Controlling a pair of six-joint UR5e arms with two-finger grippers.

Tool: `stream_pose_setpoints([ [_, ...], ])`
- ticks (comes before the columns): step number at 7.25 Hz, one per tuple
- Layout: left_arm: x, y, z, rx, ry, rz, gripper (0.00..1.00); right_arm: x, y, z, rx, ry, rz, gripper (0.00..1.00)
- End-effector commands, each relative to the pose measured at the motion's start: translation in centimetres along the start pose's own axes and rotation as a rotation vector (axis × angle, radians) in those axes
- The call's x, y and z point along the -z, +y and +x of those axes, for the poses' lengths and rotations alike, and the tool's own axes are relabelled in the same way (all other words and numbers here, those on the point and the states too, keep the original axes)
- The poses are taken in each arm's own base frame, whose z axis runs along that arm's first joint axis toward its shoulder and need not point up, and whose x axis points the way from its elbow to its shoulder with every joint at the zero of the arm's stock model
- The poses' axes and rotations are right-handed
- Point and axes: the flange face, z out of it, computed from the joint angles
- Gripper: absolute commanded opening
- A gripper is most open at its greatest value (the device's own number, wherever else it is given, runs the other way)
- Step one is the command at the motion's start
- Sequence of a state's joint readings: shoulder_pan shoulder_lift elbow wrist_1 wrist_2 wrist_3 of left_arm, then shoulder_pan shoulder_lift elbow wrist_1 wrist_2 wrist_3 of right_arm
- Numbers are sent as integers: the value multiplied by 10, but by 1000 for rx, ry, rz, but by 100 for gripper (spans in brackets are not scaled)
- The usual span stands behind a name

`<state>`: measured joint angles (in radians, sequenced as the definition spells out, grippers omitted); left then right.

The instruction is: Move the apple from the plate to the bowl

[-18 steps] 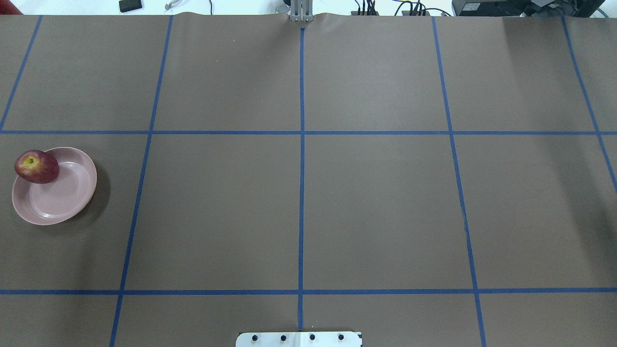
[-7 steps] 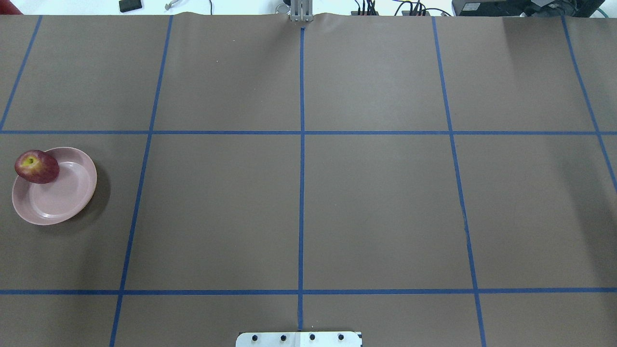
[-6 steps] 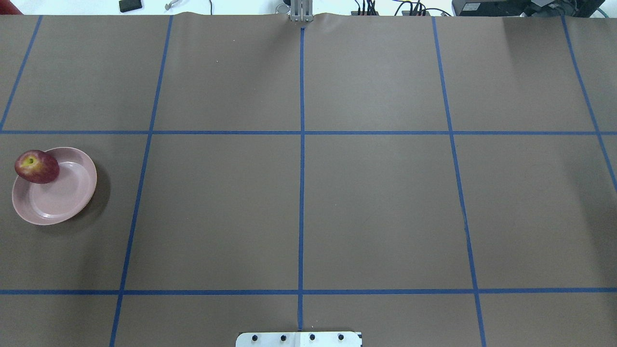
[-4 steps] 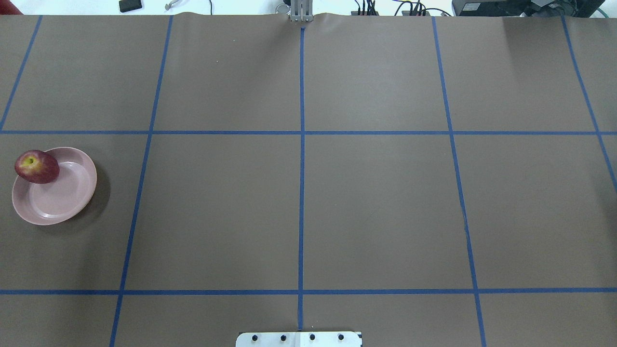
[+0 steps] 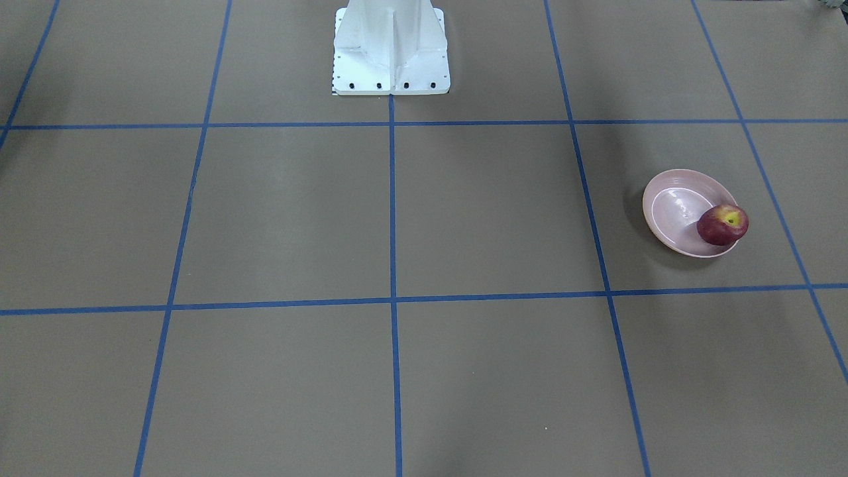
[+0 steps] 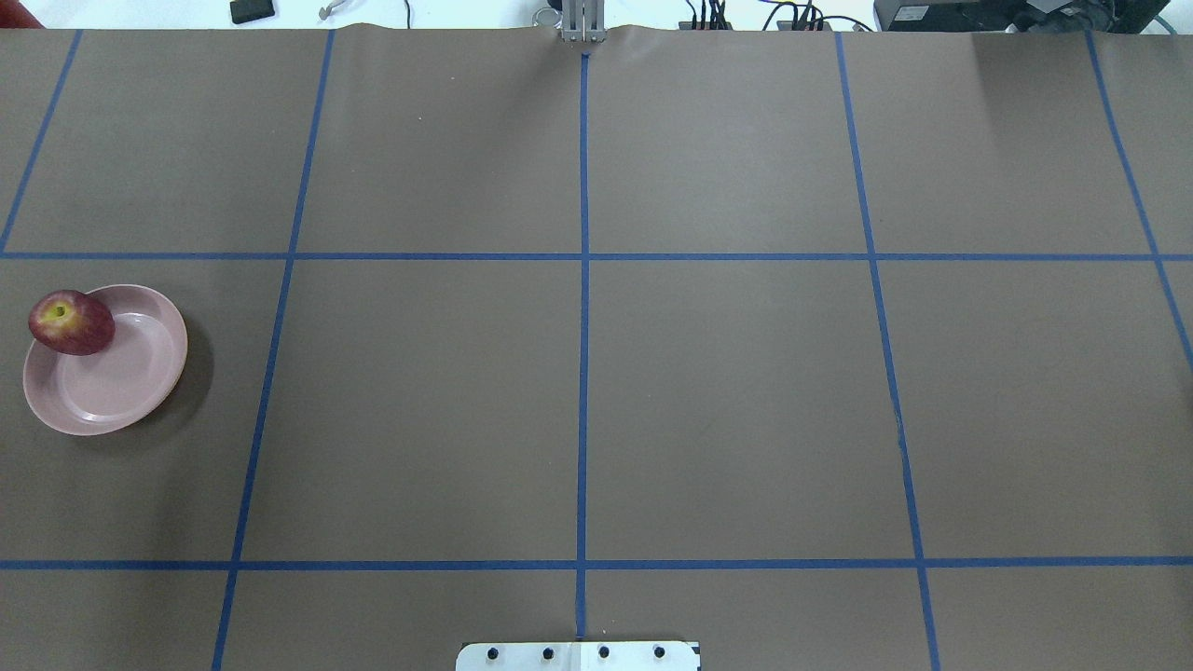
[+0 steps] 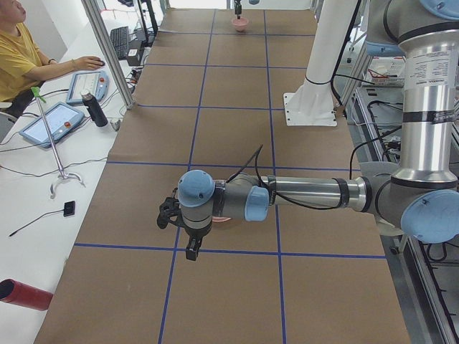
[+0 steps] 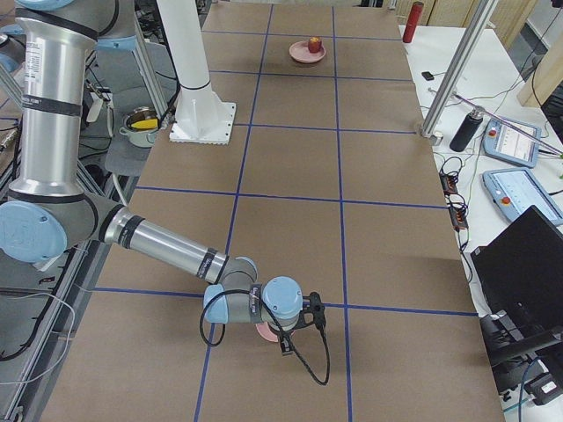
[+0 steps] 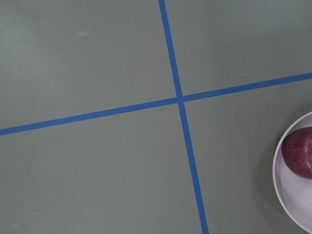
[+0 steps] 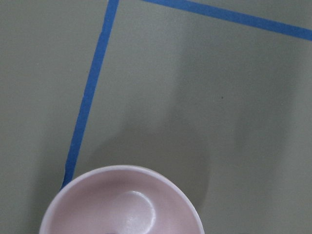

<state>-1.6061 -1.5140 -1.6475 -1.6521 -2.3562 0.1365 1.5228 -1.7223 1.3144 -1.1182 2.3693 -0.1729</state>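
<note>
The dark-red apple (image 6: pixel 71 322) lies on the rim side of the wide pale-pink plate (image 6: pixel 121 382) at the table's left end; both also show in the front view, apple (image 5: pixel 722 224) and plate (image 5: pixel 672 212). The left wrist view catches the apple (image 9: pixel 300 152) and plate (image 9: pixel 290 195) at its right edge. The small deep bowl (image 10: pixel 122 207) sits right below the right wrist camera, empty. My left gripper (image 7: pixel 191 249) hangs beside the plate; my right gripper (image 8: pixel 286 345) hangs by the bowl (image 8: pixel 262 332). I cannot tell whether either is open or shut.
Brown paper with blue tape grid lines covers the table (image 6: pixel 727 401). The white robot base (image 5: pixel 391 46) stands at the near middle edge. An operator (image 7: pixel 21 50) sits at a side desk with tablets and a bottle (image 7: pixel 93 109).
The apple and plate have not moved. A faint shadow at the overhead view's right edge has drifted further right and faded.
</note>
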Motion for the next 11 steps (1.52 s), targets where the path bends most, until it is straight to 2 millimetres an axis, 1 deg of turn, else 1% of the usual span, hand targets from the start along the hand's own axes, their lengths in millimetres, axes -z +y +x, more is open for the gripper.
stream_pose_setpoints([
  [1, 0, 0, 0, 0, 1, 0, 98, -9, 6, 5, -7, 5, -21, 62],
  [2, 0, 0, 0, 0, 0, 0, 98, -11, 7, 6, -9, 8, -27, 54],
  [3, 0, 0, 0, 0, 1, 0, 98, -12, 7, 7, -10, 9, -30, 41],
  [4, 0, 0, 0, 0, 1, 0, 98, -14, 9, 9, -13, 16, -37, 13],
  [5, 1, 0, 1, -1, 1, 1, 98, -13, 6, 8, -13, 16, -35, 0],
  [6, 1, 0, 1, -1, 1, 1, 98, -10, 0, 6, -12, 15, -26, 0],
  [7, 0, 1, 0, 0, 1, 0, 98, 2, -21, -5, 2, -3, -1, 0],
  [8, 0, 1, 0, 0, 1, 0, 98, 12, -49, -13, -17, -23, -3, 0],
  [9, 1, 0, 1, -1, 1, 1, 98, 31, -81, -32, -27, -68, 0, 0],
  [10, 0, 1, 0, 0, 1, 0, 98, 59, -116, -58, -41, -89, 24, 0],
  [11, 0, 1, 0, 1, 2, -1, 98, 88, -141, -87, -94, -119, 75, 0],
])
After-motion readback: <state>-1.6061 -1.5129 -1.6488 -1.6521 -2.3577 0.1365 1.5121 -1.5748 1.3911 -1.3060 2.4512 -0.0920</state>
